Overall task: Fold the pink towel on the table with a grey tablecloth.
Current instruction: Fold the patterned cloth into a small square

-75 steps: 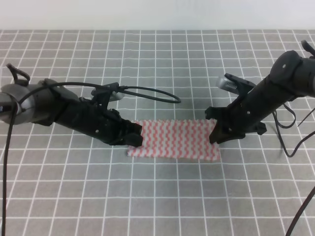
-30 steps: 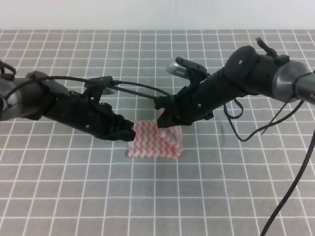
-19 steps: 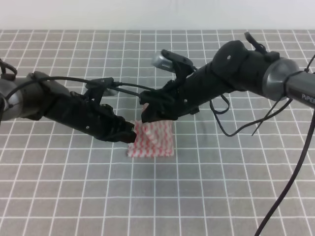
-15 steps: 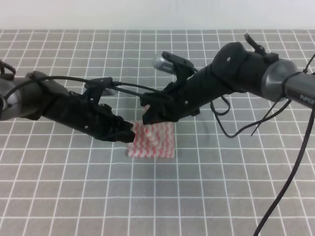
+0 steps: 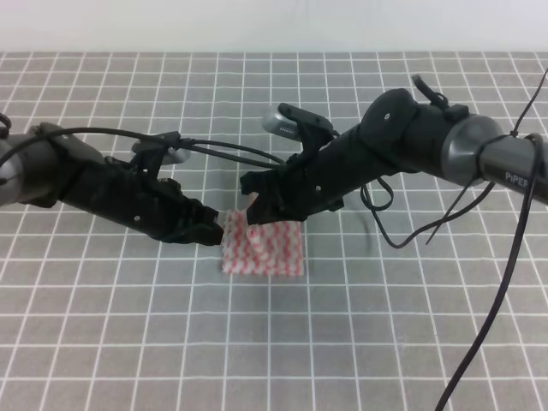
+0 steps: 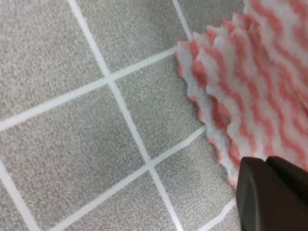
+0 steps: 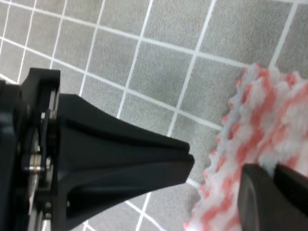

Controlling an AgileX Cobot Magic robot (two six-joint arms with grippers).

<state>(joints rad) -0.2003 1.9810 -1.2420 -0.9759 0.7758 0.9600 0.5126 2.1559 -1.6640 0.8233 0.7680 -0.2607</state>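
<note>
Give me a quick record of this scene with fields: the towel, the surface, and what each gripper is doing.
towel: the pink towel lies folded into a small, roughly square stack, scalloped edges layered at its left side
surface: the grey tablecloth with a white grid
left gripper: the left gripper sits low at the towel's left edge; whether it grips cannot be told
right gripper: the right gripper has reached across and pinches the towel's carried edge above the stack's upper left corner
fold state: right side brought over to the left, not yet released

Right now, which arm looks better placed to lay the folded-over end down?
The right hand, probably: it holds the pink towel's lifted edge above the left side, while the left hand sits low at that side.
</note>
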